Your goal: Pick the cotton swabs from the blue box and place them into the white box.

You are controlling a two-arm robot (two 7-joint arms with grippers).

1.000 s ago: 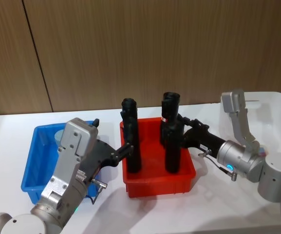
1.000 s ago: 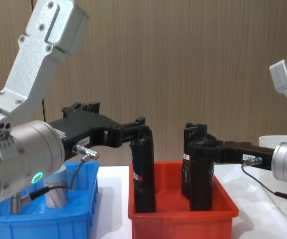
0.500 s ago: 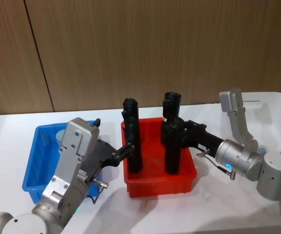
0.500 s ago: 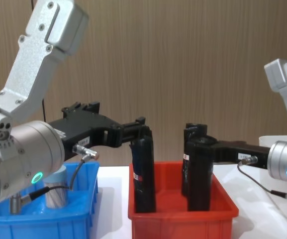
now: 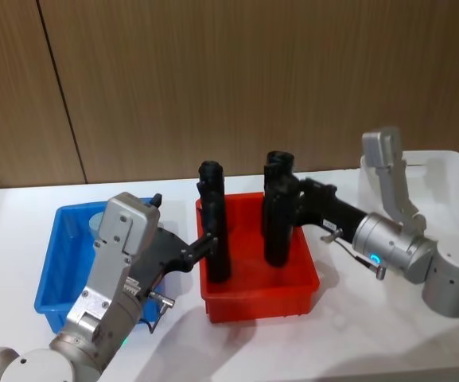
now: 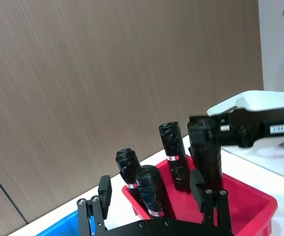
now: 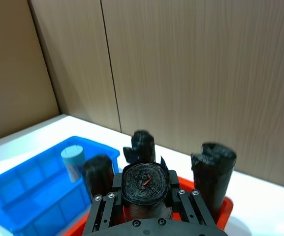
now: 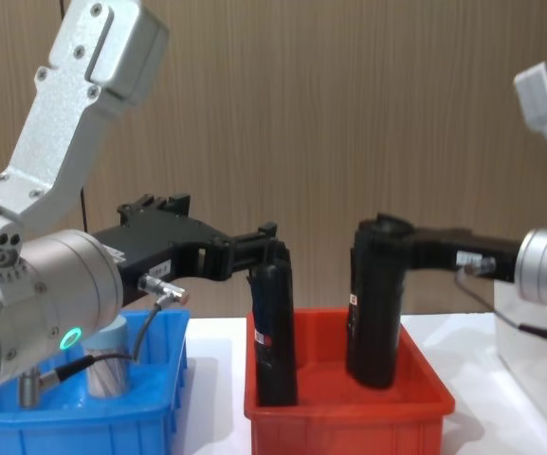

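Observation:
One tub of cotton swabs (image 5: 99, 222) with a pale blue-grey lid stands at the back of the blue box (image 5: 54, 274), low behind my left arm in the chest view (image 8: 108, 366). The white box (image 5: 452, 171) is at the far right. My right gripper (image 5: 295, 199) is shut on a tall black roll (image 5: 275, 215) and holds it upright, raised over the red bin (image 5: 261, 298). My left gripper (image 5: 206, 243) is open, its fingers (image 6: 104, 189) either side of another black roll (image 6: 149, 189) at the red bin's left side.
The red bin (image 8: 349, 422) sits between the blue box (image 8: 64, 422) and the white box (image 6: 260, 101), holding more tall black rolls (image 6: 172, 147). A wood-panel wall stands behind. The white tabletop (image 5: 293, 342) is bare in front of the bins.
My right gripper has lifted its black roll upward, away from the red bin's floor. The left arm and the swab tub have not moved.

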